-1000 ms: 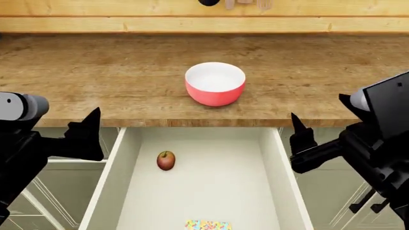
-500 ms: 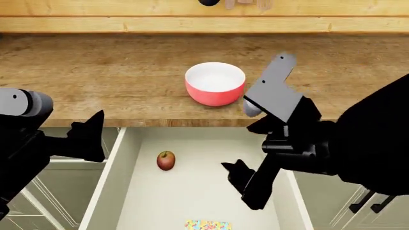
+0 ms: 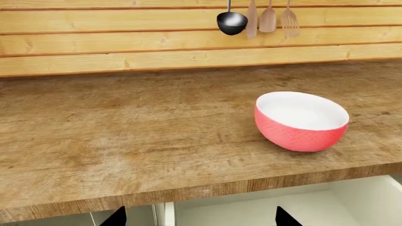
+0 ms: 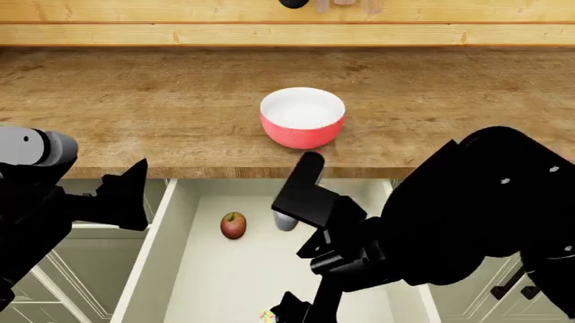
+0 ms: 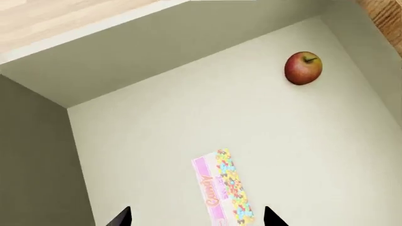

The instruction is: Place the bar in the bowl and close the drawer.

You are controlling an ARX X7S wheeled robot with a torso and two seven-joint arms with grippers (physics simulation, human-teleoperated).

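My right gripper (image 5: pixel 196 217) hangs over the open drawer (image 5: pixel 157 141) with its two black fingertips spread wide and nothing between them; the bar (image 5: pixel 224 190) lies flat on the drawer floor just under that gap, untouched. My left gripper (image 3: pixel 197 219) is spread just as wide and empty, hovering at the counter's front edge, beside the drawer's left wall. The bar is a thin rectangular packet, pink-purple band with lettering along one side, bright confetti dots along the other. A small red-yellow apple (image 5: pixel 303 68) sits well apart from it on the same plain pale floor. The bowl (image 4: pixel 303 117) stands upright on the grainy wooden countertop (image 4: pixel 134 101), round, coral-red outside, smooth white inside. Behind it runs a pale plank wall (image 3: pixel 125 42) hung with a black ladle (image 3: pixel 232 21) and wooden utensils (image 3: pixel 270 19)
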